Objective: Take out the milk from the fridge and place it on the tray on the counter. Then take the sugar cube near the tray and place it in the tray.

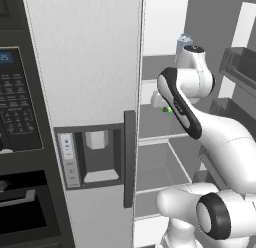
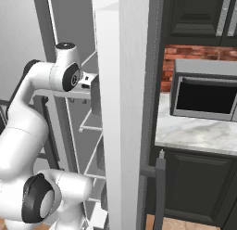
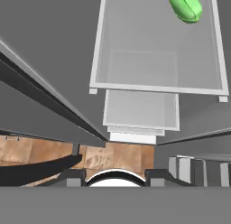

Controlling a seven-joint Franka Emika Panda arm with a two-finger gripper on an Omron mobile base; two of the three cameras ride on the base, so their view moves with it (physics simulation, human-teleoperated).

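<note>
One small milk carton (image 1: 184, 41) can be seen high up inside the open fridge (image 1: 85, 67), just behind the white wrist of the arm. For this step to be done well, the milk should be held by its sides, kept standing up, and brought out slowly so that the shelves and the door are not bumped. The green thing (image 3: 185, 6) should be left alone. The claw (image 3: 115, 177) is parted, and nothing is held in it.
</note>
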